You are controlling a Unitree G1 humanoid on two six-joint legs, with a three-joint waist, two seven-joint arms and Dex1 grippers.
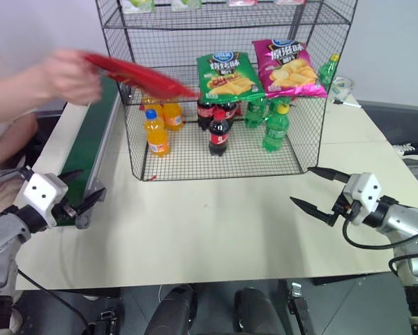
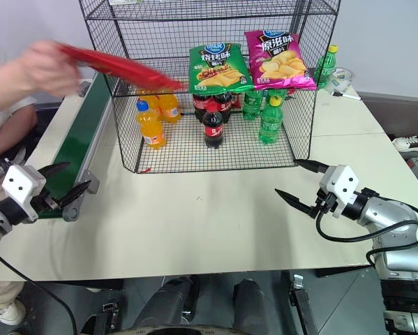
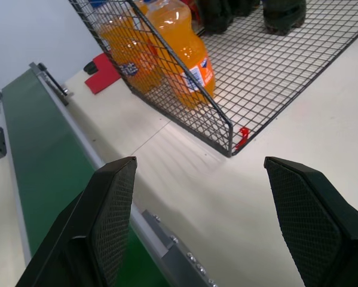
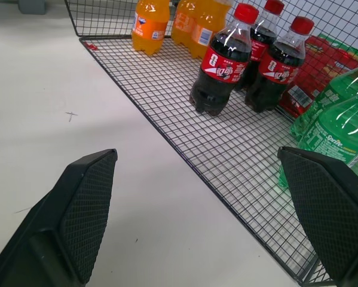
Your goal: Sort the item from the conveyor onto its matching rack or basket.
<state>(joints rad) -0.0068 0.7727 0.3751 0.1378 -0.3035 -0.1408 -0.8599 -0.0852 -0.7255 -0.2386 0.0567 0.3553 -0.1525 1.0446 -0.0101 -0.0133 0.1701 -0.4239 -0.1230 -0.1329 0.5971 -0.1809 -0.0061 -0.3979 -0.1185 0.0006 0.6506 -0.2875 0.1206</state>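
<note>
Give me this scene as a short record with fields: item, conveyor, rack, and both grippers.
item: flat red chip bag, held in a person's hand at the rack's left side
conveyor: long dark-green belt, nothing on the visible part
rack: tall black wire-mesh rack; green chip bag and magenta chip bag above the bottles
left gripper: open, empty
right gripper: open, empty

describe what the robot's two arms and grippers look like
Both arms are silver-grey metal with a white boxy module at each wrist. The left gripper and right gripper each have two black pointed fingers; the wrist views show cross-hatched pads. Black cables loop along the right forearm and below the left.
</note>
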